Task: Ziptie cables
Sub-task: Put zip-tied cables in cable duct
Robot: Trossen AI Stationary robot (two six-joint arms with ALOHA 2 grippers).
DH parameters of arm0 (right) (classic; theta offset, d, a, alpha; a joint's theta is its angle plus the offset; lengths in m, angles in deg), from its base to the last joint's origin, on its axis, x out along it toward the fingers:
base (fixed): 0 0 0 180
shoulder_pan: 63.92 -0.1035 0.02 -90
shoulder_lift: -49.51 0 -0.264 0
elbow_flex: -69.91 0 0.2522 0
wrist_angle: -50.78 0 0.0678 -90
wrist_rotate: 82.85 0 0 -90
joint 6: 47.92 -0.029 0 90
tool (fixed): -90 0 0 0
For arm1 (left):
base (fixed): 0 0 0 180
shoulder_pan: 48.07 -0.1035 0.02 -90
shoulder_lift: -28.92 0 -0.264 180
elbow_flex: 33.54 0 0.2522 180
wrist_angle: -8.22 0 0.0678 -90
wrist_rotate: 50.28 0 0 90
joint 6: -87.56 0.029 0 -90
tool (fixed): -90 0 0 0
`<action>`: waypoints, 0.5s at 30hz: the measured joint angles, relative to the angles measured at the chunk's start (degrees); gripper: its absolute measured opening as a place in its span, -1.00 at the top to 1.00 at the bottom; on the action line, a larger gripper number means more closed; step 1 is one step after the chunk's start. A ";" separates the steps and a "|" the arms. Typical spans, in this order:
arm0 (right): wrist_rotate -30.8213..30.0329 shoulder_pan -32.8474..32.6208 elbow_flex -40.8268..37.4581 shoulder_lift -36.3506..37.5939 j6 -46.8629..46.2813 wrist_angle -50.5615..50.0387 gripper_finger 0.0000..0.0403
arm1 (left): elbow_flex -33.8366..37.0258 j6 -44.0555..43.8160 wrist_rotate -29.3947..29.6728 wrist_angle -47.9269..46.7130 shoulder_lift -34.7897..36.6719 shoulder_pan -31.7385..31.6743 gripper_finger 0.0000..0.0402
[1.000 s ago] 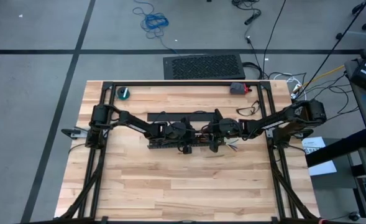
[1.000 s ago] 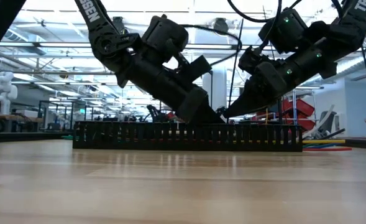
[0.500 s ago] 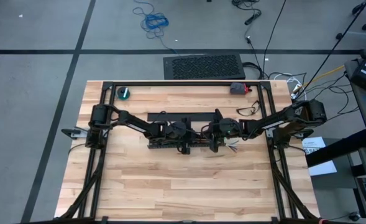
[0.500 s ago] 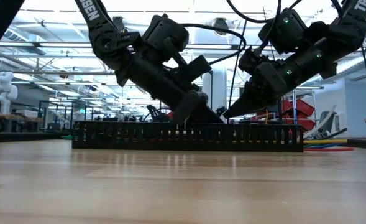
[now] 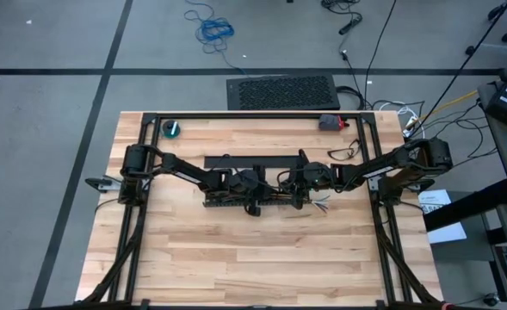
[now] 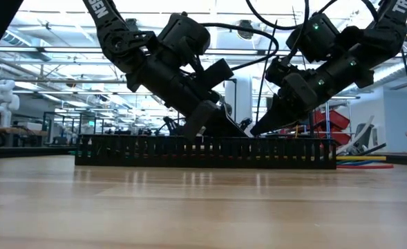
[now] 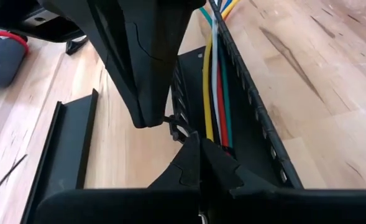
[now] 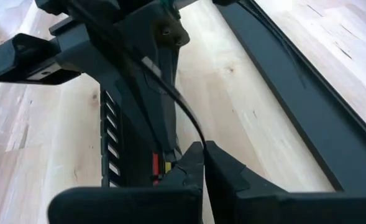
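Jaws closed both grippers, left gripper [image 7: 198, 149], right gripper [image 8: 202, 155]; cables [image 7: 215, 93] partly hidden in duct [image 6: 203, 151].

On the pale wooden plank surface [image 5: 262, 250], the left gripper [image 5: 255, 195] and right gripper [image 5: 298, 191] meet over a black slotted plastic duct [image 5: 223, 201]. Thin multicoloured cables [image 5: 322, 205] fan out just beside the right gripper. A long flat black lid [image 5: 236, 161] lies near, behind the duct.
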 joint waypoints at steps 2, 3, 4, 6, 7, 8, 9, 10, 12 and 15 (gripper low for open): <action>2.19 0.19 0.00 0.00 1.00 0.90 1.00 | 0.04 0.00 -0.40 -0.05 -0.05 0.00 0.99; 3.50 0.34 0.00 0.00 1.19 1.80 1.00 | 0.04 0.00 -0.59 -0.01 -0.36 0.00 0.99; 4.19 0.49 -0.01 -0.02 1.40 2.62 1.00 | 0.07 0.00 -0.88 0.25 -0.99 0.04 0.99; 5.10 1.08 -0.01 0.00 2.12 3.44 1.00 | 0.08 0.01 -1.75 0.56 -1.70 0.11 1.00; 5.49 1.52 -0.02 -0.04 2.21 3.46 1.00 | -0.12 -0.01 -2.05 0.73 -2.45 0.11 1.00; 5.70 1.86 -0.02 -0.29 2.12 3.55 1.00 | -0.42 -0.12 -2.12 1.07 -3.15 0.12 1.00; 5.85 2.10 -0.02 -0.51 1.72 3.48 1.00 | -0.70 -0.20 -2.15 1.44 -3.74 0.22 1.00; 6.35 2.22 -0.02 -0.88 1.31 3.41 1.00 | -1.02 -0.25 -2.18 1.62 -4.26 0.35 1.00; 6.89 2.25 -0.02 -1.54 0.94 3.75 1.00 | -1.42 -0.24 -2.07 1.95 -4.77 0.66 1.00; 6.84 2.10 -0.02 -2.25 0.59 3.22 1.00 | -2.06 -0.28 -1.66 1.71 -4.89 0.98 1.00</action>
